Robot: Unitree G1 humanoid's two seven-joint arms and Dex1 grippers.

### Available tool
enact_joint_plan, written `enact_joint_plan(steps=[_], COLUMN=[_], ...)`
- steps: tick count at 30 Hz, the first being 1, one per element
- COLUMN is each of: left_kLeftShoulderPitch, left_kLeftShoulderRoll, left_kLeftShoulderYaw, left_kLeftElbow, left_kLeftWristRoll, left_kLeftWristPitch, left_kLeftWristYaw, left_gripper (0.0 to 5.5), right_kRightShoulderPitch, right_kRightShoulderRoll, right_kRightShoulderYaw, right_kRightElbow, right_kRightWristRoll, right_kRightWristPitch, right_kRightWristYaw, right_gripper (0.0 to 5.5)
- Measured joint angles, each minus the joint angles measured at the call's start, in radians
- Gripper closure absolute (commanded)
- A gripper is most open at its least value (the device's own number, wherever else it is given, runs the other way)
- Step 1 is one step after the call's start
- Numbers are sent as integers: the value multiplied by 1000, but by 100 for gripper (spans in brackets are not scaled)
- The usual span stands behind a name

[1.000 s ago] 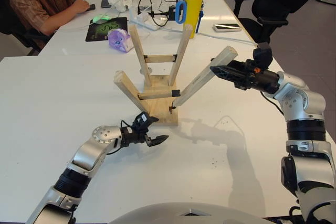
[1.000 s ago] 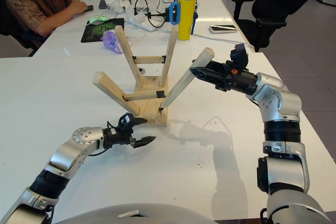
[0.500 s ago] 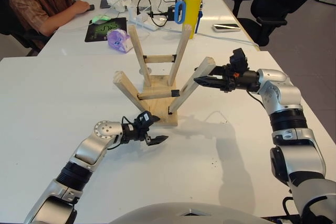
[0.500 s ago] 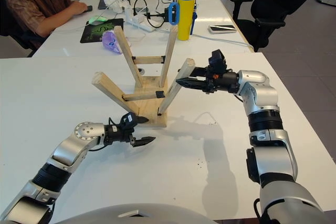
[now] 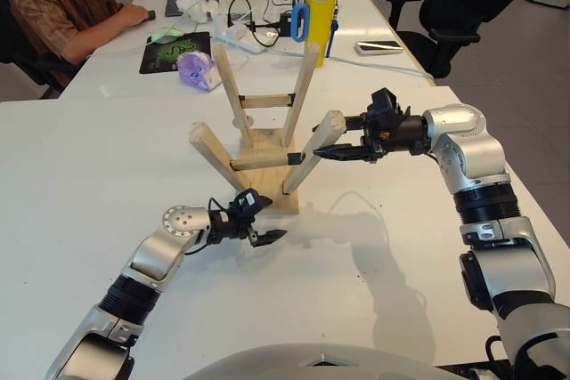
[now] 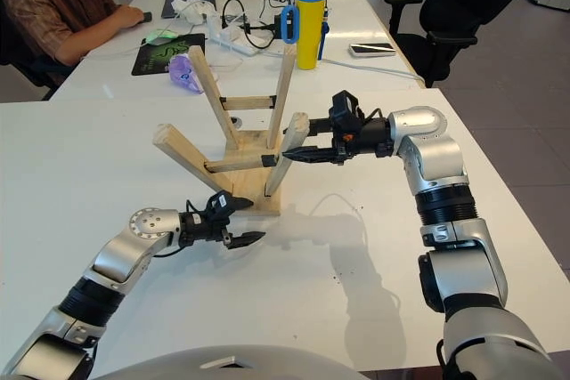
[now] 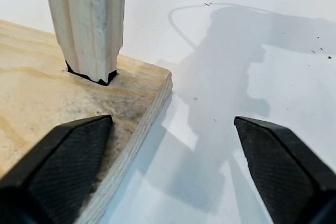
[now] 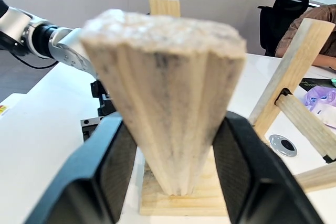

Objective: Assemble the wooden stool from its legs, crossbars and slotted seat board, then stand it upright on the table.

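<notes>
1 bench (image 5: 89, 184) carries the upturned stool (image 5: 264, 161), seat (image 5: 278, 198) flat down so its 4 legs point up. Right jaws clamp the near-right leg (image 5: 322, 131), probably pressing it home. Left jaws gape wide around the seat's corner, seemingly to steady it.

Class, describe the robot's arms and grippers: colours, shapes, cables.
The left arm and right arm are rounded silver shells with black joints. The left gripper and right gripper are black, each with two tapered fingers. A black cable loops by the left wrist.
</notes>
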Motion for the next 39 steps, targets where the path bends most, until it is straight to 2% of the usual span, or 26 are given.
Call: enact_joint_plan(steps=[19,24,28,31,34,36,39], left_kLeftShoulderPitch=[5,144,207,91,-92,-160,-158], left_kLeftShoulderRoll=[-8,-1,-4,-34,-57,-56,-33], left_kLeftShoulderYaw=[18,121,220,295,326,311,217], left_kLeftElbow=[9,-219,-459,-558,-564,-527,-432], left_kLeftWristRoll=[40,26,60,179,355,509,714], left_kLeftWristPitch=[-32,-115,-341,-442,-397,-327,-234], left_kLeftWristYaw=[48,120,193,320,447,496,495], left_gripper=[119,119,119,119,119,119,119], right_kRightShoulderPitch=[-73,-81,-78,-80,-90,-97,-113], right_kRightShoulderRoll=[2,17,18,17,19,21,30], right_kRightShoulderYaw=[110,119,120,123,135,139,149], right_kRightElbow=[-131,-135,-151,-156,-151,-141,-119], right_kRightWristRoll=[-77,-77,-77,-77,-77,-76,-76], right_kRightWristPitch=[233,253,283,304,304,302,300], right_kRightWristYaw=[-127,-172,-207,-227,-231,-231,-230], right_gripper=[346,346,346,346,346,346,346])
